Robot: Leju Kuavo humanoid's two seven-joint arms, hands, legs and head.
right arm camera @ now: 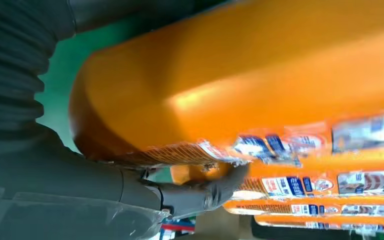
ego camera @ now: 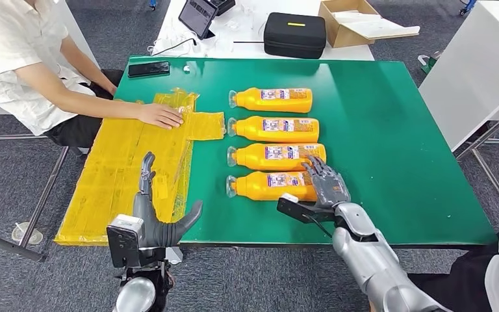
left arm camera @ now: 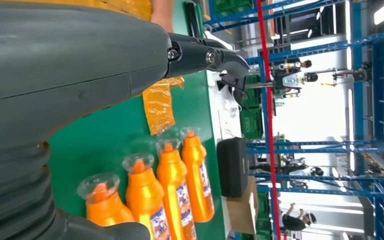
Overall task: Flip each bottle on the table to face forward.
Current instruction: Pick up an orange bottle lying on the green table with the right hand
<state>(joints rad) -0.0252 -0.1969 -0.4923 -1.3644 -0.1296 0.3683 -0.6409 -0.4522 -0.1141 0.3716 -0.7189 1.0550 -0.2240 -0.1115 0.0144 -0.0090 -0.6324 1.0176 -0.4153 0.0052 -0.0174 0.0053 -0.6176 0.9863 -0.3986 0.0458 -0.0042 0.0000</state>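
Observation:
Four orange bottles lie side by side on the green table [ego camera: 390, 130], caps pointing left, labels up. My right hand [ego camera: 325, 183] grips the base end of the nearest bottle [ego camera: 266, 186]; fingers lie over it. In the right wrist view that bottle [right arm camera: 230, 65] sits against the palm, and a finger lies on its labelled side. The other bottles [ego camera: 273, 156] [ego camera: 276, 129] [ego camera: 273, 99] lie untouched behind it. My left hand [ego camera: 159, 224] hovers open at the table's front edge, left of the row. The left wrist view shows the left hand [left arm camera: 80, 75] and the bottles' caps [left arm camera: 142, 195].
A person sits at the left with a hand [ego camera: 159, 116] on a yellow plastic sheet [ego camera: 123, 169] covering the table's left part. A phone [ego camera: 148, 68] lies at the back left. A black case [ego camera: 294, 34], a cardboard box [ego camera: 351, 23] and a tablet [ego camera: 198, 16] lie beyond.

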